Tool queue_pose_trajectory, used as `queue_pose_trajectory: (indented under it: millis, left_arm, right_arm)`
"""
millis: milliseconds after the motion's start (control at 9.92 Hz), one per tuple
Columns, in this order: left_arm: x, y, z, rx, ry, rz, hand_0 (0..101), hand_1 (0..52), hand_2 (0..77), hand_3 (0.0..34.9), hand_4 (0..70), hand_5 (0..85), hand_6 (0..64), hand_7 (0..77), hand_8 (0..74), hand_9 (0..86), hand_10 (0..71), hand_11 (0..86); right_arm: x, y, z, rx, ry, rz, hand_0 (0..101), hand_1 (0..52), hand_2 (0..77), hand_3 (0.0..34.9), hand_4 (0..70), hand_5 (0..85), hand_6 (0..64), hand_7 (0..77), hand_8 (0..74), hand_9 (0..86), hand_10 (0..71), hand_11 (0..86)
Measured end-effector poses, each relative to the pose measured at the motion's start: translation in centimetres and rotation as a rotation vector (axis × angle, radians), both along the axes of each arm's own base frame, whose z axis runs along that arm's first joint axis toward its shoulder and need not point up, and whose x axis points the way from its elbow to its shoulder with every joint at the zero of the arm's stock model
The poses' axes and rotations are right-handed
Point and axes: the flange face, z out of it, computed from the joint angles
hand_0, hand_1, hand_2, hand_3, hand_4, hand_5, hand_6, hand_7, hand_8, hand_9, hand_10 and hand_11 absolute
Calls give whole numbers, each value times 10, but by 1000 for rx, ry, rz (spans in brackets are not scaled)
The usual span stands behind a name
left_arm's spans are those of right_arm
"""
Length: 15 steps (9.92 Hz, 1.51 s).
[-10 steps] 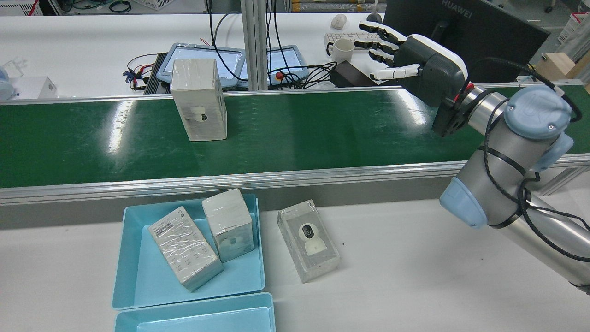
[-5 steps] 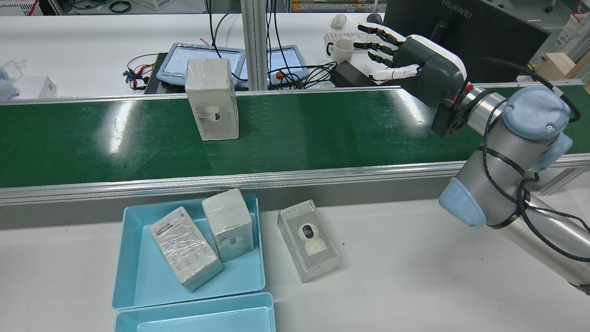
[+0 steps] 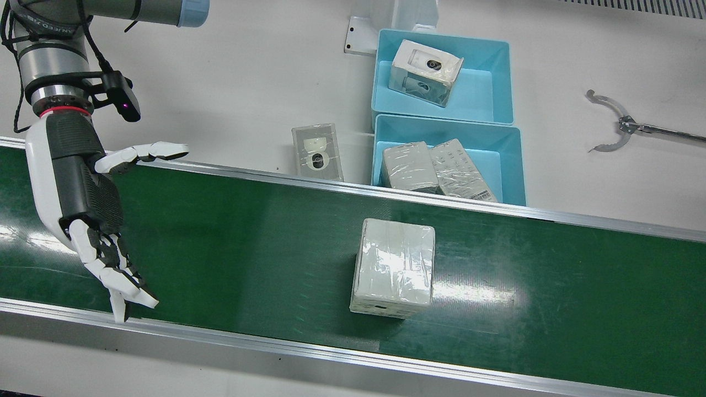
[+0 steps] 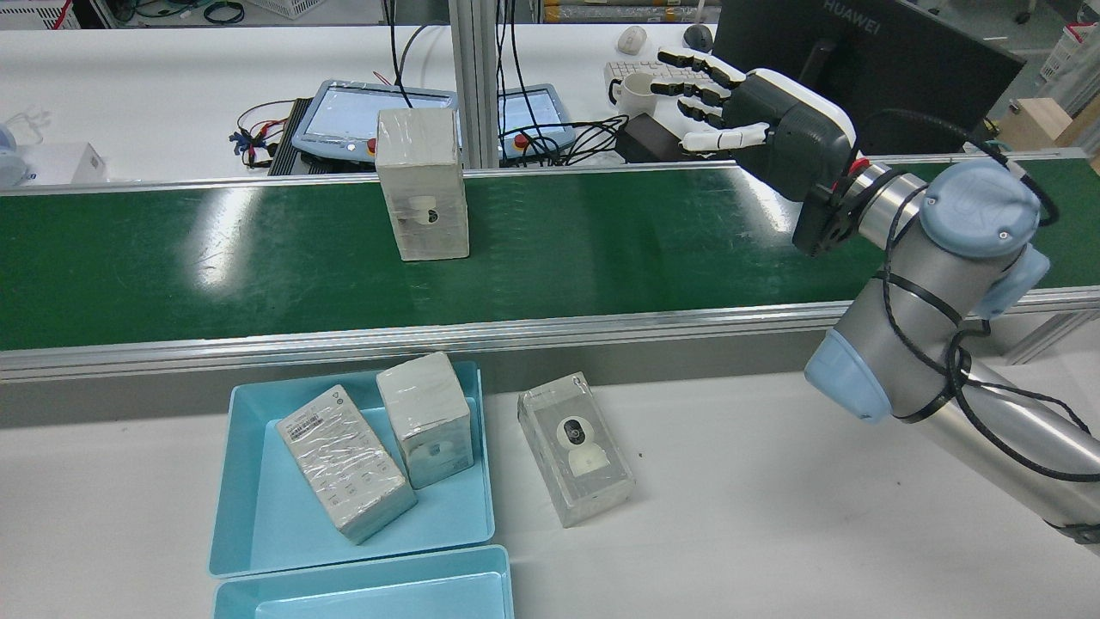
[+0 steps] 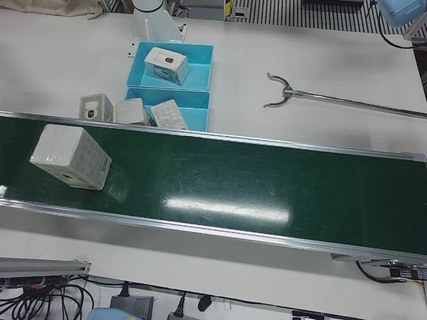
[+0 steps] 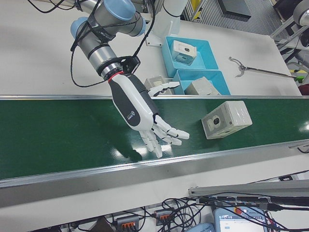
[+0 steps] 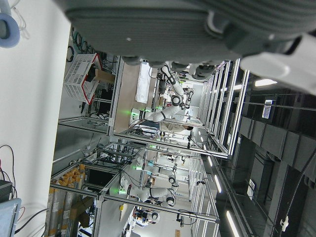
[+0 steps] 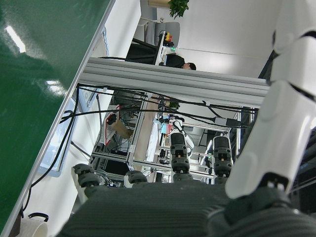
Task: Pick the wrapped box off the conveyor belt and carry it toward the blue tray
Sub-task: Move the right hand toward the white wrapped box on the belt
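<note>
Plastic wrap covered the box (image 4: 423, 183) that stood upright on the green conveyor belt (image 4: 215, 258), near the belt's far edge in the rear view and well apart from the right hand (image 4: 756, 120). In the front view the same box (image 3: 393, 267) sat on the belt (image 3: 248, 237) straight across from the blue tray (image 3: 510, 165), with the belt's metal rail between them. The right hand (image 3: 88, 215) hung over the belt with its palm turned toward the box and its fingers (image 3: 118, 281) spread wide, holding nothing. The right-front view showed that hand (image 6: 140, 113) splayed just above the belt, thumb lifted away from the rest, and the box (image 6: 226, 119) off to one side with bare green belt between them. Two wrapped boxes (image 4: 378, 451) already lay in the nearer blue tray (image 4: 249, 524), touching each other, one flat and one on its side. Another wrapped box (image 4: 575, 447) lay flat on the white table (image 4: 730, 516) just beside that tray. A second blue tray (image 3: 496, 60) next to the first held one more wrapped box (image 3: 424, 71). A long reaching tool (image 3: 618, 127) lay on the table well apart from the trays. As for the left hand (image 7: 197, 29), only its own camera showed a blurred part of it, so whether it was spread or closed could not be told.
</note>
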Motion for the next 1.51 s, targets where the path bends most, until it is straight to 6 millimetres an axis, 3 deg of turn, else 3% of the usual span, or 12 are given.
queue_pose_trajectory:
  millis: [504,705,1109,1310,1512]
  left_arm:
    - [0,0,0,0,0,0,0,0,5,0,5,5,0,5,0,0,5,0]
    - [0,0,0,0,0,0,0,0,11,0,5,5,0,5,5,0,5,0]
    - [0,0,0,0,0,0,0,0,11,0,5,5,0,5,5,0,5,0]
    - [0,0,0,0,0,0,0,0,5,0,5,5,0,5,5,0,5,0]
    - [0,0,0,0,0,0,0,0,11,0,5,5,0,5,5,0,5,0]
  right_arm:
    - [-8,-4,-8,10,-2,-5,402,98,147,304,71,180,0,180,0,16,44,76]
    - [-14,-3,-11,12,-1,-9,456,158,196,303,54,147,0,191,0,16,44,76]
    - [-33,3,-12,10,0,-10,458,158,196,304,54,142,0,180,0,16,44,76]
    - [-46,8,-10,5,-1,-12,458,125,207,304,54,136,0,164,0,16,44,76]
    - [-53,7,-7,-3,4,-13,458,125,207,304,54,136,0,164,0,16,44,76]
